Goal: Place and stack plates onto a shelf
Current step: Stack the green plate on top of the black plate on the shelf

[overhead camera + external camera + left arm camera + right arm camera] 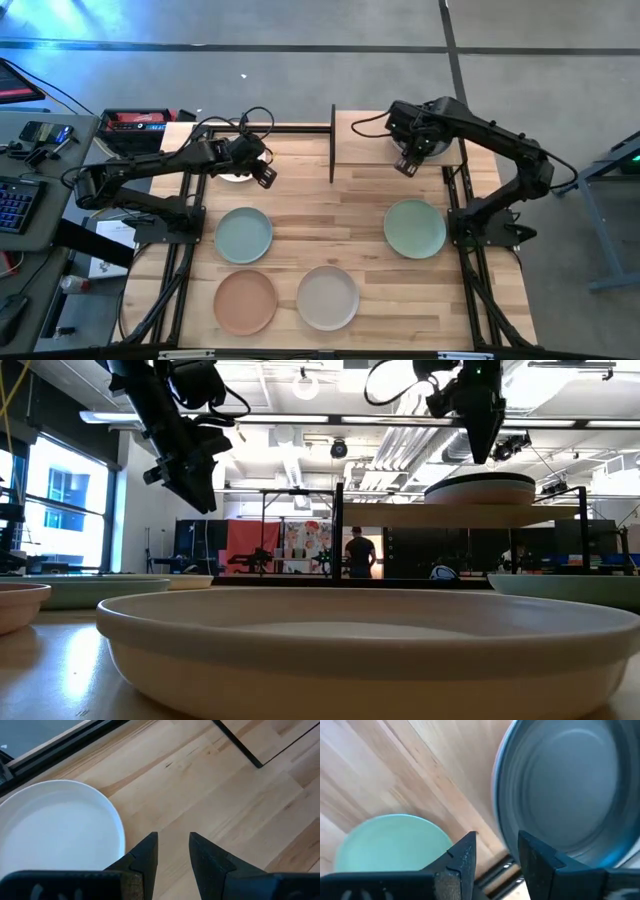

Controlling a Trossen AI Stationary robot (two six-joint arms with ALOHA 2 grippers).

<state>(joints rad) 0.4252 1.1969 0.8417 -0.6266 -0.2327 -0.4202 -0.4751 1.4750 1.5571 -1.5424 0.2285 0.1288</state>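
Right hand (407, 165) hung over the shelf (360, 150), fingers apart and clear of the stack of plates (480, 490) sitting there, dark grey one (565, 790) on top; looked like a release after set-down. Left hand (266, 176) hovered just beside the white plate (232, 176), fingers parted, nothing held, probably lined up for its rim. Mint plate (415, 228), pale blue-green plate (243, 235), peach plate (245, 301) and beige plate (327, 297) lay spaced apart on the surface (330, 230), easy to reach singly.
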